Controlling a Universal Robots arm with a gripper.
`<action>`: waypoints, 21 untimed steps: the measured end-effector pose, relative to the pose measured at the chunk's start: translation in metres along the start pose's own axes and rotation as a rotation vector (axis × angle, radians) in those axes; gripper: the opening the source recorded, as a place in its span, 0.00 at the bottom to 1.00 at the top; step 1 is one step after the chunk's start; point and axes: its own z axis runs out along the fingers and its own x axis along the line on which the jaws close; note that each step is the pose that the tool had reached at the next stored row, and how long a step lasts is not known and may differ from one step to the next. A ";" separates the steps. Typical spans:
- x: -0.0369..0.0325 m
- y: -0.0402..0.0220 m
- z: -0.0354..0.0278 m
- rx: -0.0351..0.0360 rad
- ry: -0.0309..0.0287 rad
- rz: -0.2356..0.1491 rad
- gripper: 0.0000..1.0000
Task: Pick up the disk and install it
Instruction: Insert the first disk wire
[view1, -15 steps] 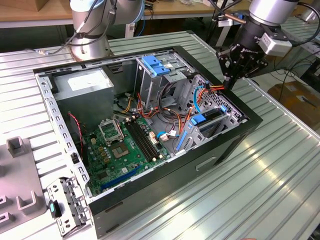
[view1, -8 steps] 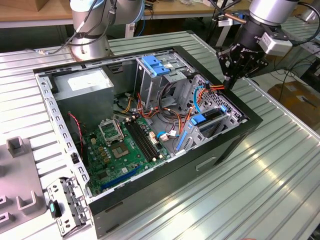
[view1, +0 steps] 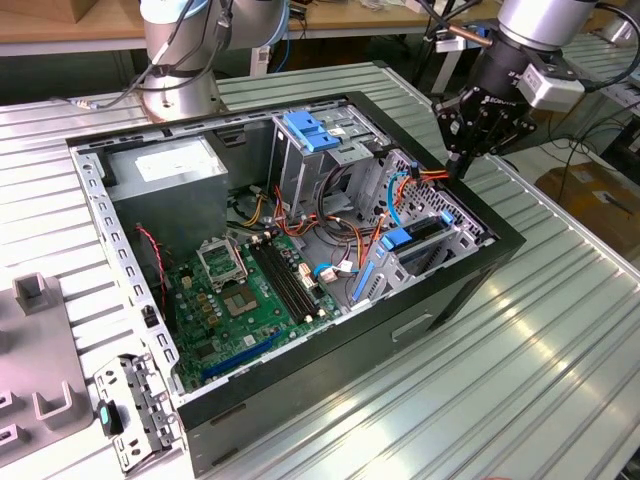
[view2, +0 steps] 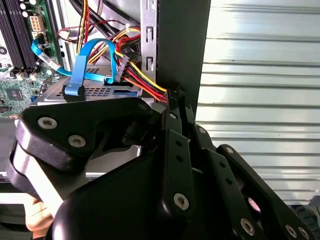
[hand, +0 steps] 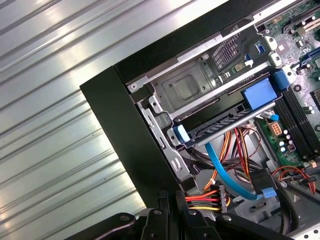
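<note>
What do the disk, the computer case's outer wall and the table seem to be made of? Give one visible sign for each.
The disk: grey metal body, likely steel or aluminium, in bright blue rails that look like moulded plastic, going by their uniform colour. The computer case's outer wall: probably painted metal, with a smooth matt black finish. The table: bare ribbed metal, likely aluminium, with bright streaky reflections.

Worktop (view1: 560, 330): ribbed bare metal, shiny. Case (view1: 470, 270): matt black outer walls, dull grey sheet-metal inside. Gripper (view1: 462, 165): matt black links with bright metal screws. Disk (view1: 425, 235): grey metal, glossy blue plastic rails. Cable (hand: 225, 170): smooth blue plastic.
</note>
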 end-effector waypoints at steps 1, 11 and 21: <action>-0.0013 0.0008 0.0000 0.0000 0.0000 0.000 0.16; -0.0075 0.0041 -0.0002 -0.0003 0.0000 0.009 0.16; -0.0128 0.0070 -0.0004 -0.0027 -0.0002 0.083 0.16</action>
